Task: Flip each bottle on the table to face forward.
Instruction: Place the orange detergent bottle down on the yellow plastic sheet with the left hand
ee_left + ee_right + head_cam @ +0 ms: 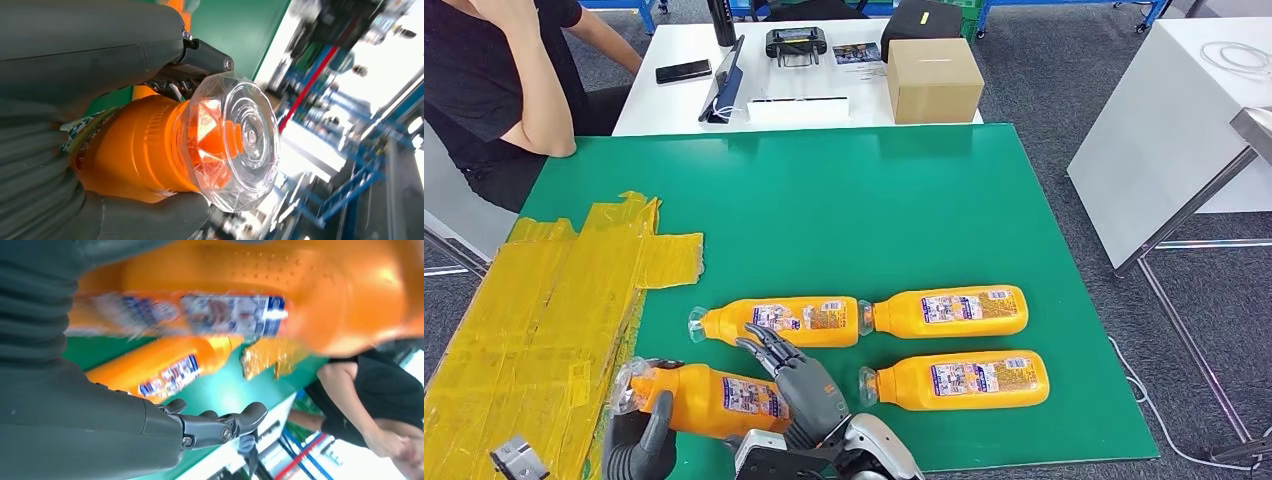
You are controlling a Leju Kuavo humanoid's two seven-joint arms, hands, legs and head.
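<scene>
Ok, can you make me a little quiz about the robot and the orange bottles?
1. How many orange bottles are on or over the green mat? A) two B) four C) six
2. True or false: the left hand grips the front-left bottle near its clear cap.
3. Fill the gap: on the white table behind the mat sits a brown cardboard ____.

Key: 1 B. The other three lie at and. 2 True; the right hand rests against the same bottle. 3 box.
</scene>
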